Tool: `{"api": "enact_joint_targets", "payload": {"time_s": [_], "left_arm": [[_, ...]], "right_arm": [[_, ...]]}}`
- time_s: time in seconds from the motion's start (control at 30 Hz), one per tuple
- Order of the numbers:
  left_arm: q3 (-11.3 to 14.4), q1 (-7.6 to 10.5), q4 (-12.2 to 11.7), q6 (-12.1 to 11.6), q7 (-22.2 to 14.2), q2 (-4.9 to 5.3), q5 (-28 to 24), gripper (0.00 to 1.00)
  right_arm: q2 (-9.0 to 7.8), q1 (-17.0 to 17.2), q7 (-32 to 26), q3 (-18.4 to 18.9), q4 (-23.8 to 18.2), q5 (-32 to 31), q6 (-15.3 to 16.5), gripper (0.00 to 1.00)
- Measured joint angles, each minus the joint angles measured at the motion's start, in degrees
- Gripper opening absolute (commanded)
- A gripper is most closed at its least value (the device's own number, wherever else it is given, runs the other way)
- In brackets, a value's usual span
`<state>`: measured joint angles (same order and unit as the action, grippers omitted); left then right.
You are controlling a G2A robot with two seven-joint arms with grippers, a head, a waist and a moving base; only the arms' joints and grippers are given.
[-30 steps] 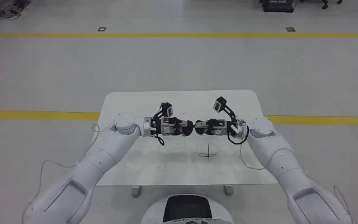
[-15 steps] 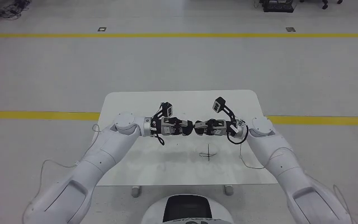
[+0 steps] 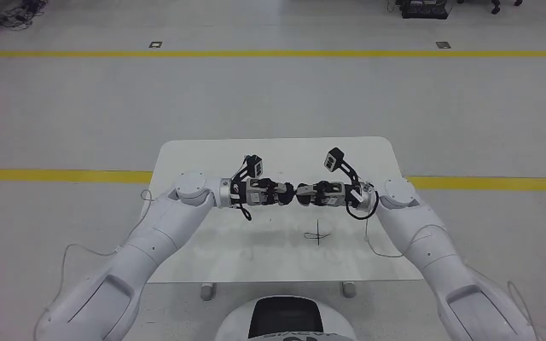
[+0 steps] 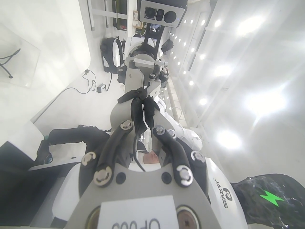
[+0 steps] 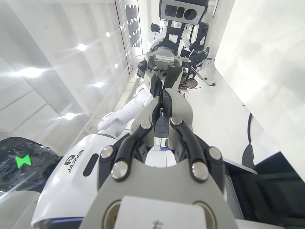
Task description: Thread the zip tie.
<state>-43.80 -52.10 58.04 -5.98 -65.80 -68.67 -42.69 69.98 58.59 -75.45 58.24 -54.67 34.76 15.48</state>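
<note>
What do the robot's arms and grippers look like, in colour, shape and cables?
The left arm and right arm have white, rounded shells, grey near the wrists. Each wrist carries a black camera on a black bracket, and a black cable loops beside it. The left gripper and right gripper each have a grey base, curved black links with silver bolts, and a white label.

Left hand faces right hand, closed.
</note>
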Motion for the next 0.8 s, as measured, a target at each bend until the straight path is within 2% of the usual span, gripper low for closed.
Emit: {"api": "enact_joint_targets", "payload": {"time_s": [0.37,0.43,0.5,0.6,0.63,0.67,0.7,0.8], "left_arm": [[-0.2,-0.24,0.2,0.1,-0.1,0.02,0.1,0.09],[-0.2,-0.25,0.2,0.1,-0.1,0.02,0.1,0.07],[-0.2,-0.26,0.2,0.1,-0.1,0.01,0.1,0.00],[-0.2,-0.27,0.1,0.2,-0.2,0.00,0.1,0.00],[-0.2,-0.26,0.0,0.2,-0.3,-0.01,0.1,0.00],[-0.2,-0.24,0.0,0.1,-0.3,-0.02,0.2,0.00],[-0.2,-0.22,0.0,0.1,-0.3,-0.03,0.2,0.00],[-0.2,-0.20,-0.1,-0.2,-0.4,-0.05,0.4,0.00]], "right_arm": [[0.04,0.1,0.3,-0.1,0.0,-0.2,0.0,0.00],[0.05,0.1,0.3,-0.1,0.0,-0.2,0.1,0.00],[0.06,0.1,0.3,-0.1,0.1,-0.2,0.1,0.00],[0.07,0.1,0.4,-0.1,0.1,-0.3,0.0,0.00],[0.07,0.1,0.4,-0.2,0.1,-0.4,0.0,0.16],[0.08,0.1,0.4,-0.2,0.1,-0.4,0.0,0.37],[0.08,0.1,0.4,-0.2,0.1,-0.4,0.0,1.00],[0.08,0.1,0.5,0.0,0.1,-0.1,-0.1,1.00]]}}
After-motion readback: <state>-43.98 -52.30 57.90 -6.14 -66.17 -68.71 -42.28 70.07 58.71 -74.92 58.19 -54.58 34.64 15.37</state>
